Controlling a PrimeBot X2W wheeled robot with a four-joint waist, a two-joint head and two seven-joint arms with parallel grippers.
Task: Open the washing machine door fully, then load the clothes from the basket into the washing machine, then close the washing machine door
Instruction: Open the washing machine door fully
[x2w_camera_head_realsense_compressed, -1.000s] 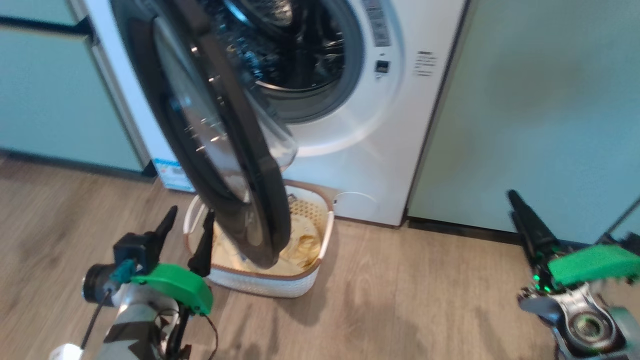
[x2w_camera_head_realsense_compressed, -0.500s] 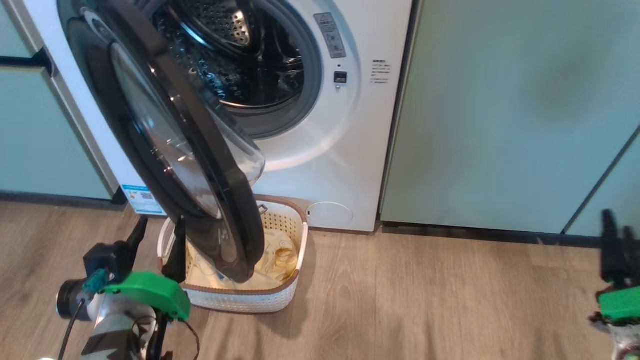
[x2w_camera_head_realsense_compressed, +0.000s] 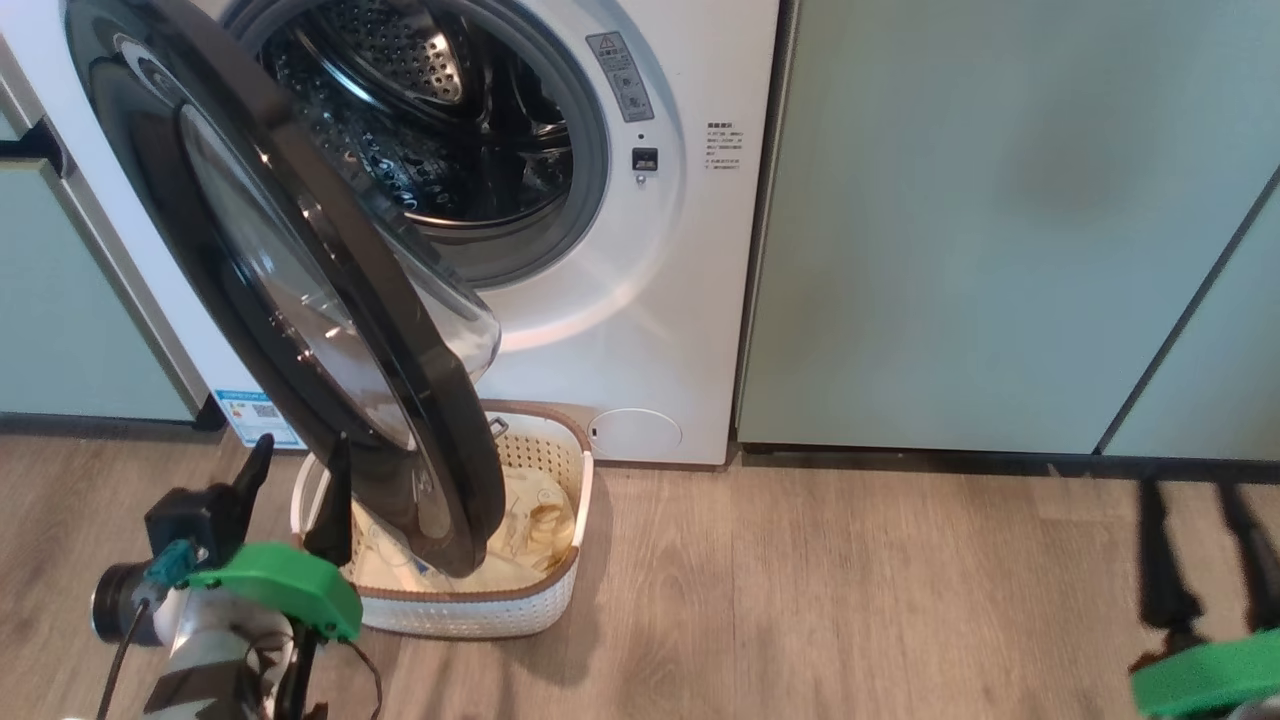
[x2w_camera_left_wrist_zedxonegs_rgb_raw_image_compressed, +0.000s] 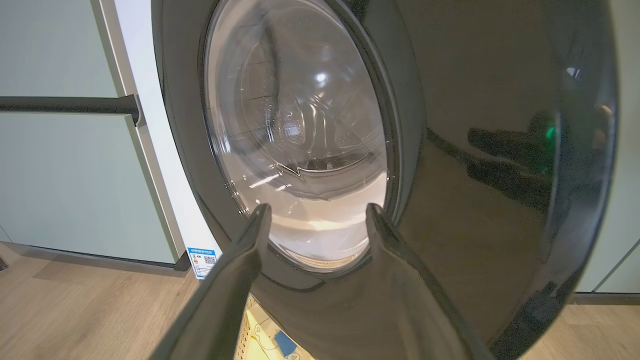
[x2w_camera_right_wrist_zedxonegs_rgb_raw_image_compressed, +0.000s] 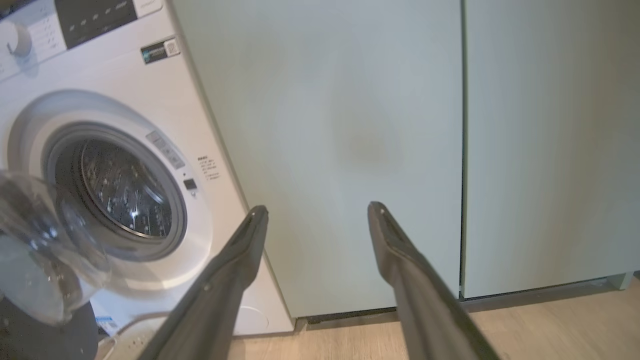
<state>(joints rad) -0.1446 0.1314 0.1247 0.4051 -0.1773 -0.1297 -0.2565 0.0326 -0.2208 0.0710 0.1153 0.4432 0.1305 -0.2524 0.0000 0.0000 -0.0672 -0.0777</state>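
The large round washing machine door (x2w_camera_head_realsense_compressed: 290, 290), a glossy black rim around a clear domed glass bowl, stands part-open over the cream perforated basket (x2w_camera_head_realsense_compressed: 470, 610). Its outer face is turned to the robot's left and its dome points toward the drum. The left claw (x2w_camera_head_realsense_compressed: 300, 445), just beside the rim, and the right claw (x2w_camera_head_realsense_compressed: 1190, 495), well apart, are both spread empty.

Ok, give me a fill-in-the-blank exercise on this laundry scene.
The washing machine door hangs over the basket, which sits on the ____. The clothes in the basket are pale ____. The left gripper and the right gripper both have ____ jaws. Right of the washing machine stand pale ____ cabinet doors.
Missing words: floor; yellow; open; green.
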